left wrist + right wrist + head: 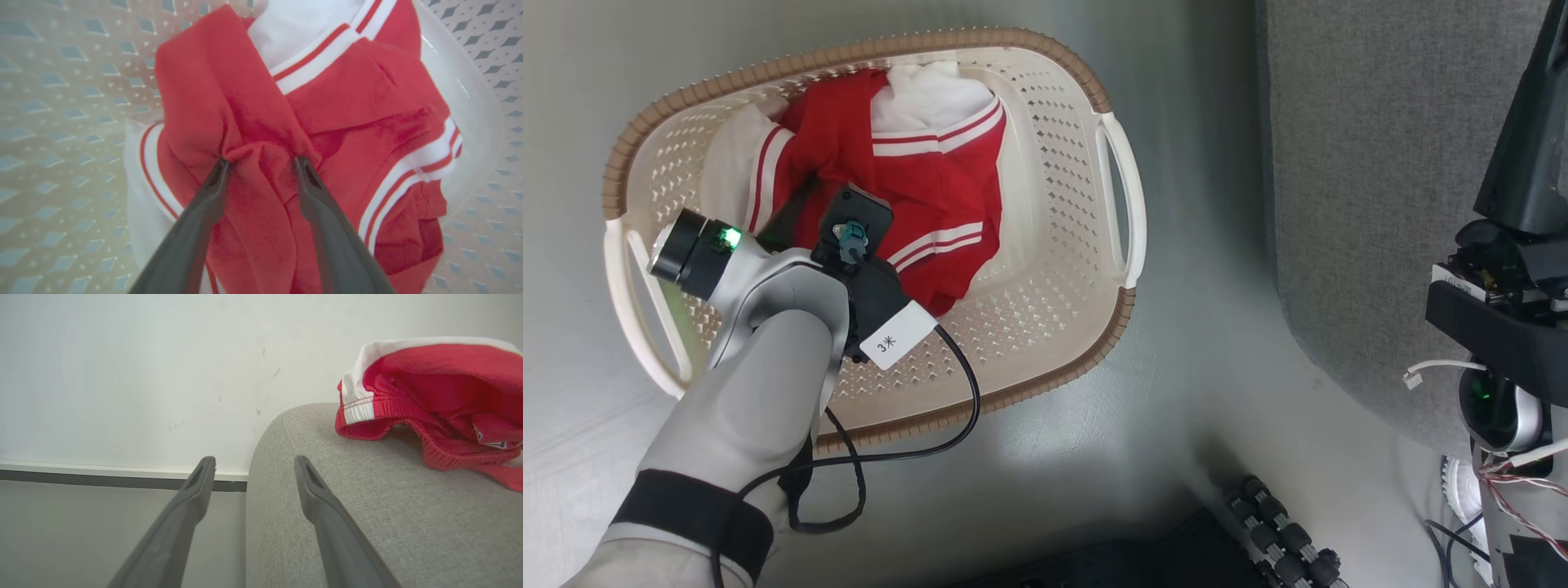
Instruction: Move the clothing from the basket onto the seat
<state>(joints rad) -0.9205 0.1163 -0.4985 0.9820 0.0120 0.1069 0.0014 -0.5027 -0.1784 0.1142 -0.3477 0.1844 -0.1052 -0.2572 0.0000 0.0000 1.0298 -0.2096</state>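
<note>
The left gripper (261, 163) stands apart, tips pressed around a fold of the red jersey (335, 102) in the basket (1045, 269). The sofa (367, 522) is at the basket's 3 o'clock. The right gripper (253, 465) is apart and empty, with the shorts (429, 396) on the sofa at its 2 o'clock. A shallow pinch on slick fabric may slip on lifting.

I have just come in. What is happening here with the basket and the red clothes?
The robot is moving clothing from the basket onto the grey seat. Its left gripper is down inside the basket, with its fingers open on either side of a bunched fold of a red garment with white stripes, not yet closed on it. A second red garment lies on the seat. The right gripper is open and holds nothing, beside the seat's rounded edge.
</note>
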